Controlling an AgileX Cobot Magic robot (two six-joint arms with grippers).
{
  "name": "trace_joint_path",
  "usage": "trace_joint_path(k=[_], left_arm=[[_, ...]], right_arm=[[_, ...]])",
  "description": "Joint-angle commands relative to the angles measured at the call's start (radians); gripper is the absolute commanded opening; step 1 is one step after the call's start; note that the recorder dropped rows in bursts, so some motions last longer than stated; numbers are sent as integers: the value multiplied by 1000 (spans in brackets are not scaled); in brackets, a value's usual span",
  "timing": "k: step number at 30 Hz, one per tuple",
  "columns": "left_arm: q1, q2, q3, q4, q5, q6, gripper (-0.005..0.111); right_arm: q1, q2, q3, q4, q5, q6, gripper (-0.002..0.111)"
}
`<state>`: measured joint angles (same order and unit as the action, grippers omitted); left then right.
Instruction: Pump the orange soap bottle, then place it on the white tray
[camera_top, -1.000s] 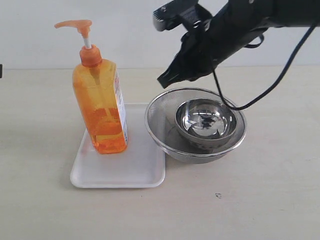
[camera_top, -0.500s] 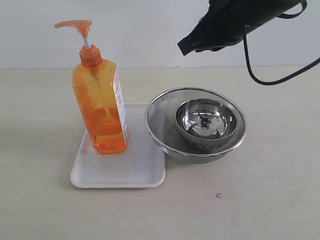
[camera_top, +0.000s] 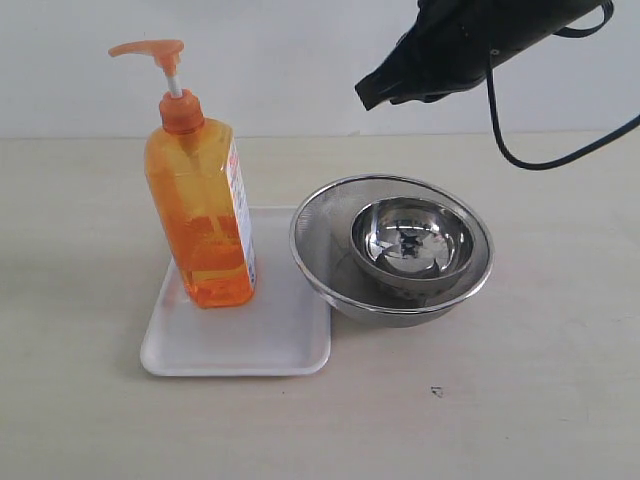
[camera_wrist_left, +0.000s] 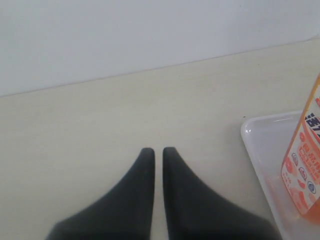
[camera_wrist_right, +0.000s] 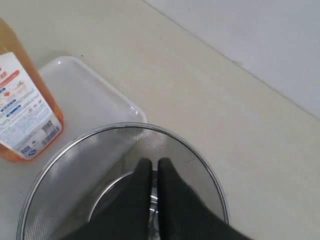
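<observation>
The orange soap bottle (camera_top: 200, 215) stands upright on the white tray (camera_top: 255, 345), its orange pump head pointing left; nothing touches it. Part of the bottle (camera_wrist_left: 306, 165) and the tray's edge (camera_wrist_left: 260, 145) show in the left wrist view, off to the side of my left gripper (camera_wrist_left: 155, 150), which is shut and empty over bare table. My right gripper (camera_top: 372, 93) hangs high above the steel bowls, shut and empty. In the right wrist view its tips (camera_wrist_right: 151, 162) hover over the bowls, with the bottle (camera_wrist_right: 22, 115) and tray (camera_wrist_right: 90, 95) beside them.
A small steel bowl (camera_top: 412, 240) sits nested inside a larger mesh-sided steel bowl (camera_top: 318, 240), which touches the tray's right edge. A black cable (camera_top: 530, 150) droops from the right arm. Pale tabletop (camera_top: 500, 400) runs to a white wall behind.
The right arm rose and pulled back to the upper right, away from the bowls, then held still. Bottle, tray and bowls have not moved.
</observation>
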<state>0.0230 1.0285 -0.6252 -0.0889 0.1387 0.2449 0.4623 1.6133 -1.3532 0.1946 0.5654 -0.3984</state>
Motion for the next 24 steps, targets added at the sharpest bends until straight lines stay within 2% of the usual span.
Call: trace_joint_path(k=[1,6,15,18,24], left_arm=[[3,-6,5,-3,-14,-12,5],[3,-6,5,-3,-14,-12,5],[3,-6,5,-3,-15,-12,5],[3,-6,5,-3,-15,-12,5],[3,-6,5,-3,-15,-12,5]], right_arm=[[-4,-9,-4,1,-2,1,1],[-4,-61,-4,-3,-46,1,1],[-4,-383,9,-74,-46,1,1],[-26,-497,83,-95,-104,7,1],[-159,-729,342,-90,-218,101,1]])
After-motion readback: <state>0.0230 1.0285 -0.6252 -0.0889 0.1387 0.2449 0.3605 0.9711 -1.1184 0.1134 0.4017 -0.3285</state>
